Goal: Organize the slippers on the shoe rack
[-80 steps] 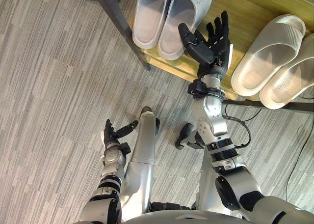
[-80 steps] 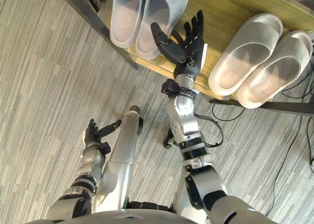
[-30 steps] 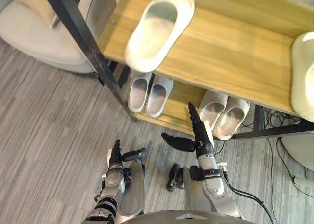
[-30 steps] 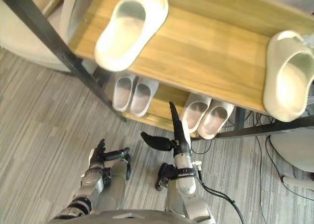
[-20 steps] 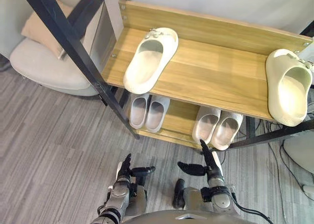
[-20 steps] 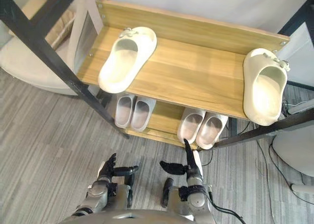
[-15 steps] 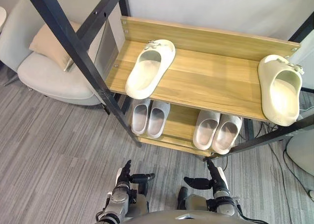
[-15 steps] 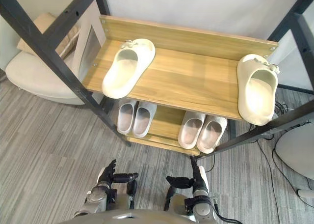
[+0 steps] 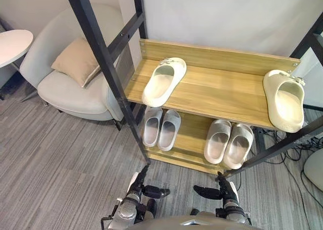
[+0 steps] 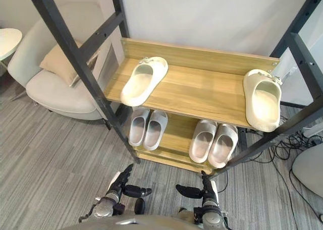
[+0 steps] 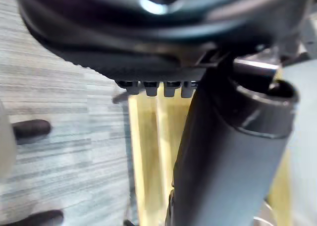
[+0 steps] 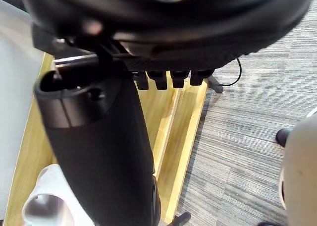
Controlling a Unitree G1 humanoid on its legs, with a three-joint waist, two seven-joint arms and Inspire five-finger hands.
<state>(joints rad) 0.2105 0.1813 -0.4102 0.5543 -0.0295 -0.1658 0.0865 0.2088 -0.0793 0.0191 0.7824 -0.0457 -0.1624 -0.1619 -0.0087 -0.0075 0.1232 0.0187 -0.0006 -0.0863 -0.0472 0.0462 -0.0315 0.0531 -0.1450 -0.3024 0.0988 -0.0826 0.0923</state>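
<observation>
Facing the two-shelf wooden shoe rack with the black metal frame (image 9: 222, 91), you have both arms low at the near edge of the head views, over the grey striped carpet floor (image 9: 60, 154). Your left robot hand (image 9: 137, 189) is relaxed: fingers straight, thumb stuck out sideways, holding nothing. Your right robot hand (image 9: 228, 193) is the same, with straight fingers pointing toward the rack, its thumb spread toward the other hand, and an empty palm. In each wrist view the thumb stands clear of the row of fingers, with the rack's yellow wood past them. On the upper shelf, one cream foam slipper (image 9: 164, 81) lies at an angle near the left end, and a matching cream foam slipper (image 9: 285, 99) lies at the far right end, so the two are well apart. On the lower shelf, a pair of pale grey slippers (image 9: 160, 126) sits side by side toward the left, and a pair of off-white ribbed slippers (image 9: 228, 143) sits side by side toward the right. Left of the rack you can see a pale grey armchair (image 9: 75, 91) with a tan cushion (image 9: 75, 61) on its seat, and beyond it the edge of a round white side table (image 9: 12, 43).
</observation>
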